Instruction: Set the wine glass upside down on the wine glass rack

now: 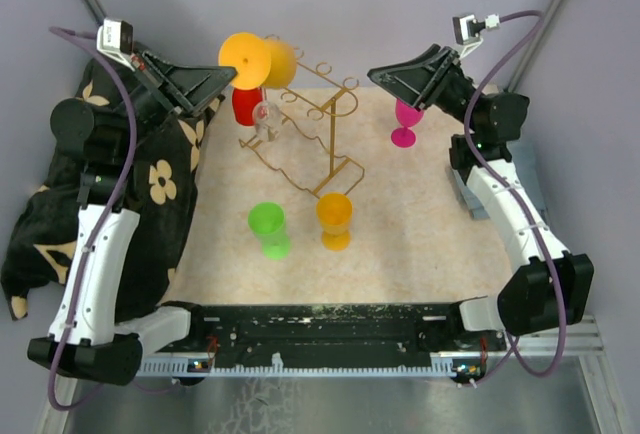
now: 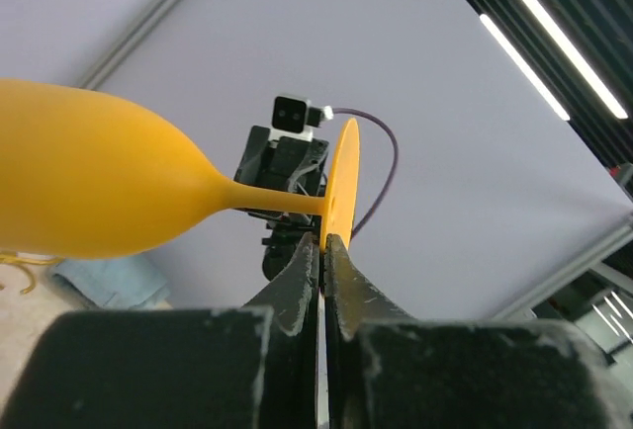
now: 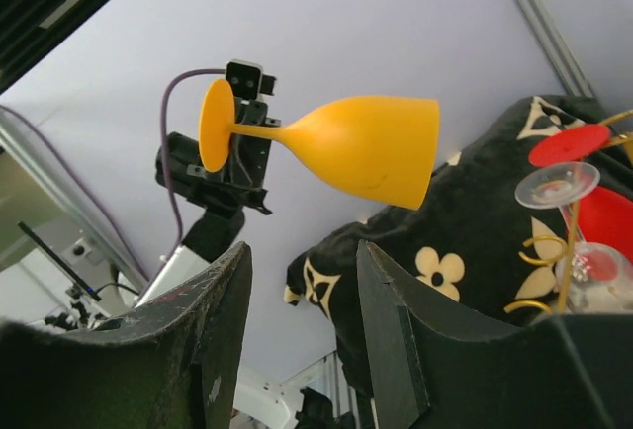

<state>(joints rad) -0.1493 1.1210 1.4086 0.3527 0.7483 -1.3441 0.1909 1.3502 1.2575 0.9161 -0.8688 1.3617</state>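
The wine glass (image 1: 262, 61) is held sideways in the air over the rear left end of the wine glass rack (image 1: 320, 139), with its bowl pointing to the back and down. The left gripper (image 2: 323, 243) is clamped on the edge of its foot. The right gripper (image 1: 378, 76) has its jaws apart and holds nothing, clear of the glass.

The wine glass (image 1: 262, 61) is orange-yellow, the wine glass rack (image 1: 328, 144) gold, the cloth (image 1: 160, 179) black with cream flowers, the worktop (image 1: 420, 224) speckled beige.
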